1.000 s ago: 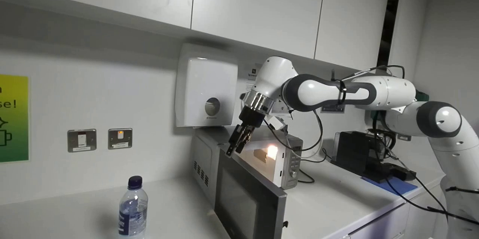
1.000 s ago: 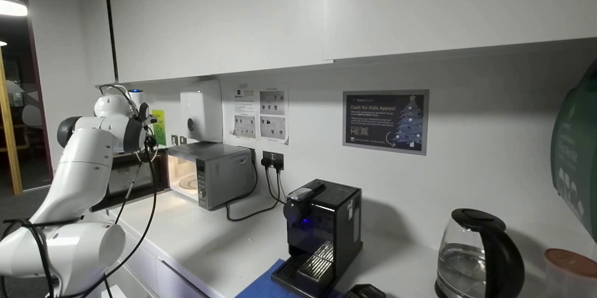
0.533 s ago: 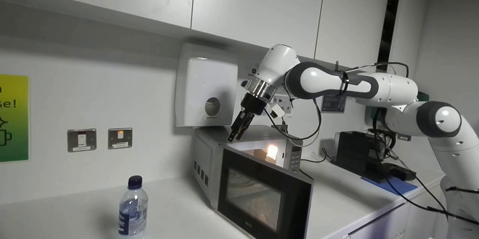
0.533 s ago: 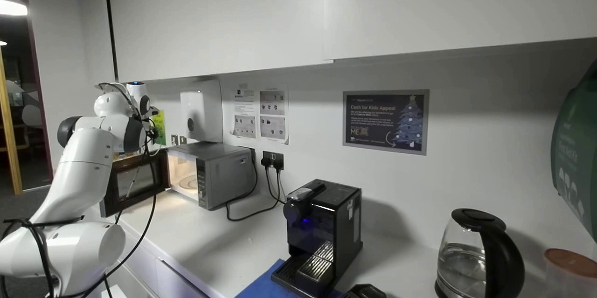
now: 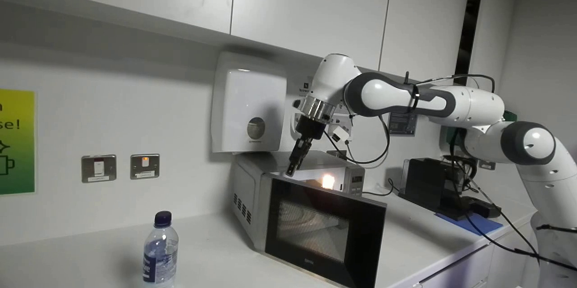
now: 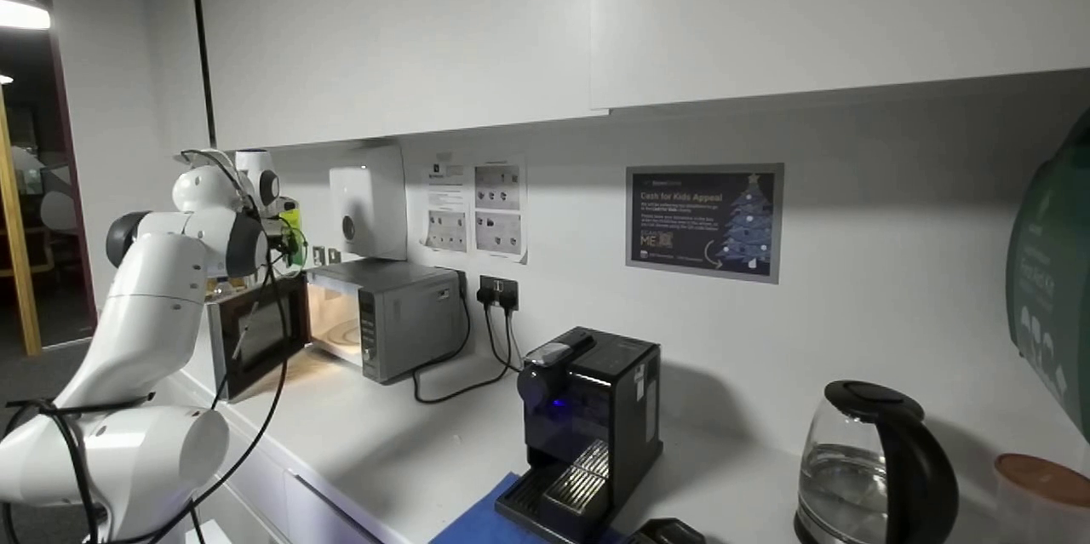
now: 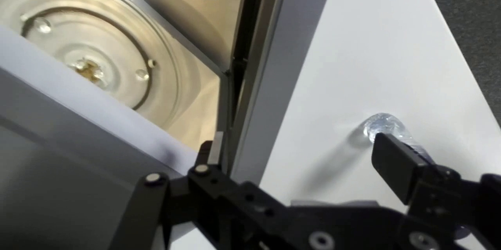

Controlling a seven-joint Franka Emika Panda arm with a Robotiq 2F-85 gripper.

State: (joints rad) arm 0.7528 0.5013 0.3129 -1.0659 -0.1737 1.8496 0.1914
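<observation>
On either side of the microwave (image 6: 413,310): one water bottle (image 5: 160,256), one coffee machine (image 6: 596,408). One microwave door (image 5: 324,229), standing open, hinge end just below the gripper (image 7: 301,154); jaws apart, contact unclear.

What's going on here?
A robot arm has its gripper by the top edge of the door of a microwave, near the hinge side. The fingers are spread; I can't tell whether they touch the door. The door stands open, the light inside is on, and the glass plate shows in the wrist view. A bottle stands upright on the counter beside the microwave, apart from the gripper.
</observation>
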